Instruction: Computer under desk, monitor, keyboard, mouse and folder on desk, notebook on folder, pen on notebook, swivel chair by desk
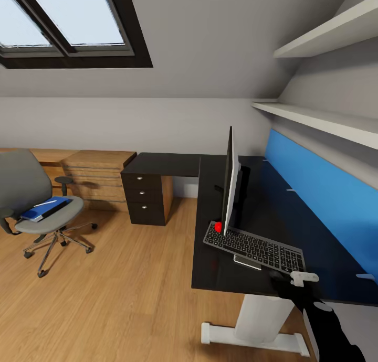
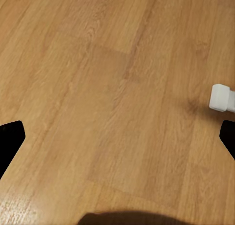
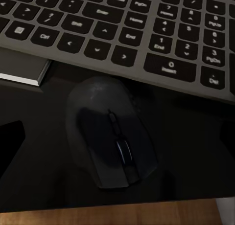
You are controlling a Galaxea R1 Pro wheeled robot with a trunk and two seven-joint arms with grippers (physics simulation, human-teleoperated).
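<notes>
The desk (image 1: 210,257) carries the monitor (image 1: 230,183), which I see edge-on with its red dot low at the near corner. The keyboard (image 1: 254,246) lies slanted at the monitor's near end, partly over a flat silver slab (image 1: 247,261). The black mouse (image 3: 112,132) lies on the desk just in front of the keyboard (image 3: 122,29). My right gripper (image 3: 117,137) is open right over the mouse, one fingertip (image 3: 10,142) on each side of it. The swivel chair (image 1: 21,183) stands far left with the blue folder (image 1: 44,210) and a thin white pen (image 1: 50,201) on its seat. My left gripper (image 2: 117,142) hangs open over the floor.
A black drawer unit (image 1: 143,197) holds up the desk's far wing, with a light wooden drawer unit (image 1: 97,176) beside it. The white pedestal foot (image 1: 252,336) stands under the near edge. A blue back panel (image 1: 320,194) and shelves (image 1: 315,118) line the right wall.
</notes>
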